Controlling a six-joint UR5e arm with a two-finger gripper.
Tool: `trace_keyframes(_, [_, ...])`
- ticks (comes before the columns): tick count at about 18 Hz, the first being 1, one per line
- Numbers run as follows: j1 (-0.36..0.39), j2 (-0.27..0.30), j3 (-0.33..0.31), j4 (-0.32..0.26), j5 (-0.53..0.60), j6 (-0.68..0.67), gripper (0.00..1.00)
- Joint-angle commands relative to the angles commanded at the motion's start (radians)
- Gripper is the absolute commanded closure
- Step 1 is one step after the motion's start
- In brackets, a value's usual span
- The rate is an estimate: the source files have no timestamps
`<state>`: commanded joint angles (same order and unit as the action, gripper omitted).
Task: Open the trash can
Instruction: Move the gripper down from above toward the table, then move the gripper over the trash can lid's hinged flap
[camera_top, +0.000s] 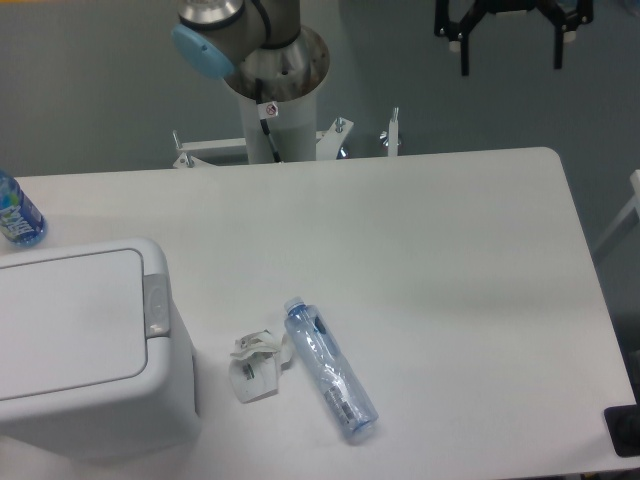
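Note:
The trash can (85, 350) is a large white boxy bin at the table's front left corner. Its flat lid lies down flat, and a small grey push button (156, 305) sits on the right rim. My gripper (510, 52) hangs at the top right of the view, beyond the table's far edge and far from the bin. Its two black fingers are spread wide with nothing between them.
A clear plastic bottle (331, 371) lies on its side right of the bin, with a crumpled white scrap (254, 366) between them. A blue-labelled bottle (14, 212) stands at the left edge behind the bin. The arm's base (275, 80) rises at the table's far edge.

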<state>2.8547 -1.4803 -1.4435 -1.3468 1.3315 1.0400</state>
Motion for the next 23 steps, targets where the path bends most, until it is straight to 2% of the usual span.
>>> trace_keyframes(3, [-0.003, -0.003, 0.005, 0.003, 0.0, -0.008, 0.0])
trace_keyframes(7, [-0.06, -0.015, -0.006, 0.02, 0.002, -0.056, 0.0])
trace_keyframes(10, [-0.145, -0.064, -0.006, 0.095, 0.005, -0.173, 0.0])
trace_keyframes(16, [-0.346, -0.173, -0.005, 0.219, 0.006, -0.497, 0.0])
trace_keyframes(19, [-0.419, -0.224, -0.003, 0.3, 0.003, -0.659, 0.0])
trace_keyframes(23, [-0.502, -0.273, -0.002, 0.377, 0.0, -0.845, 0.0])
